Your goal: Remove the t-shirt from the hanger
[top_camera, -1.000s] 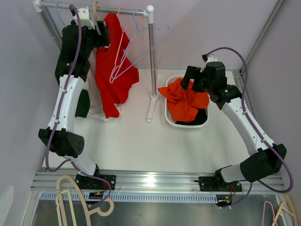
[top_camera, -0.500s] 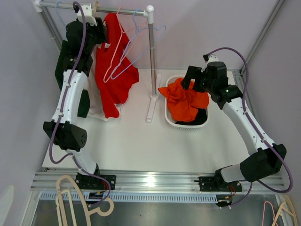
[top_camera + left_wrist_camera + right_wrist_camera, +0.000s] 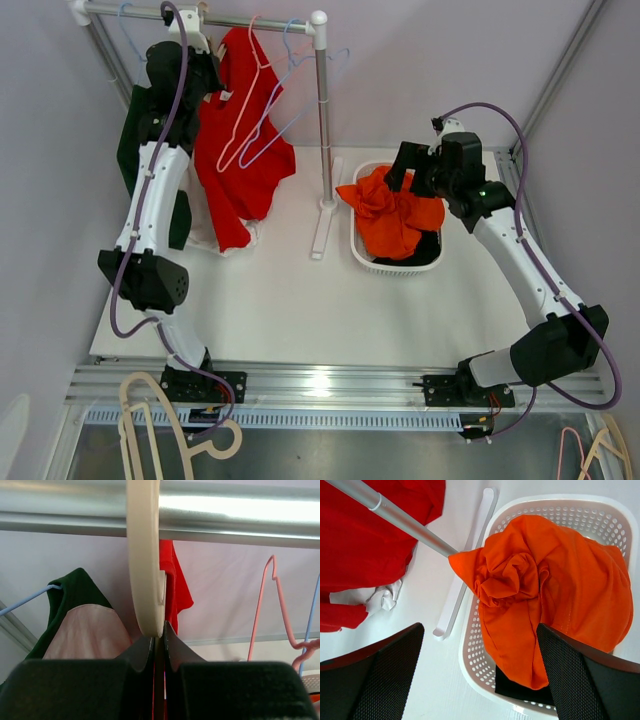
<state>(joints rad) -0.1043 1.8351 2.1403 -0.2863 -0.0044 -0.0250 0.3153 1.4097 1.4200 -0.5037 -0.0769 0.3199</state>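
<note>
T-shirt (image 3: 235, 150) on hanger (image 3: 145, 580) | left end effector (image 3: 159, 642) clamped on hanger neck so I can lift it off rail (image 3: 225, 515) | right end effector (image 3: 480, 650) apart, idle

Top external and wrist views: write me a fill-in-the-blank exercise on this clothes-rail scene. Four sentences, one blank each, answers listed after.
1. The top garment in the white basket is ____.
2. The left gripper has its fingers shut on the ____ hanger.
3. The right gripper hangs above the white basket with its fingers ____.
4. The hook of that hanger sits over the metal ____.

Missing words: orange; cream; open; rail.
</note>
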